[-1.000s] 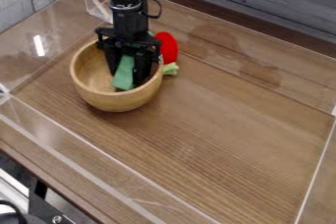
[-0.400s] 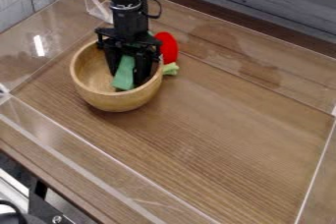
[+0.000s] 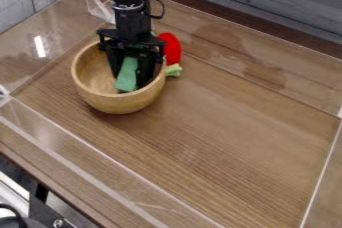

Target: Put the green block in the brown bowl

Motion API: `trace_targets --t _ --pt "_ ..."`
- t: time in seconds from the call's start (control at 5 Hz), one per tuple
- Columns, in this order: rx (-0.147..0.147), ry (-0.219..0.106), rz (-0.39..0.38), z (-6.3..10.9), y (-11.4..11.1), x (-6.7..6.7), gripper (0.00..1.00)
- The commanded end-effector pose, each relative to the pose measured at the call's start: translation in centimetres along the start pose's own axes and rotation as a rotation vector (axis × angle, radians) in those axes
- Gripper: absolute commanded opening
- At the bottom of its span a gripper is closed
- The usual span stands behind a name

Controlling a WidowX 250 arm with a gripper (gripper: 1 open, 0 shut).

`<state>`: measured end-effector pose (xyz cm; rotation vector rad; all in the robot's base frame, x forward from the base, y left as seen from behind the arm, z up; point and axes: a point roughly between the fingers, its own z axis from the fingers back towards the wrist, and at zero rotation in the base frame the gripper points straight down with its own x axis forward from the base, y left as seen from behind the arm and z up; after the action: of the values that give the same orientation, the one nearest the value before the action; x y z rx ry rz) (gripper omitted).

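Note:
The brown bowl sits on the wooden table at the left. Standing tilted inside it is the green block, its lower end near the bowl's floor. My black gripper reaches down from above over the bowl's far right side, its fingers shut on the upper part of the green block. The arm rises straight up out of the frame's top.
A rounded red object with a green bit lies just behind the bowl's right rim, close to the gripper. Clear plastic walls fence the wooden table on the left, front and right.

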<state>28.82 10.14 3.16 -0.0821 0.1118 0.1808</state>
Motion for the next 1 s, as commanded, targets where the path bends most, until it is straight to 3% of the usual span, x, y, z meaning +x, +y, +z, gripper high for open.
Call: trace_targets --t 0.0,0.8 --pt "0.01 -0.062 -0.005 1.98 -0.29 0.78 0.0" --pt "0.002 -0.067 0.008 2.48 -0.62 0.77 0.0"
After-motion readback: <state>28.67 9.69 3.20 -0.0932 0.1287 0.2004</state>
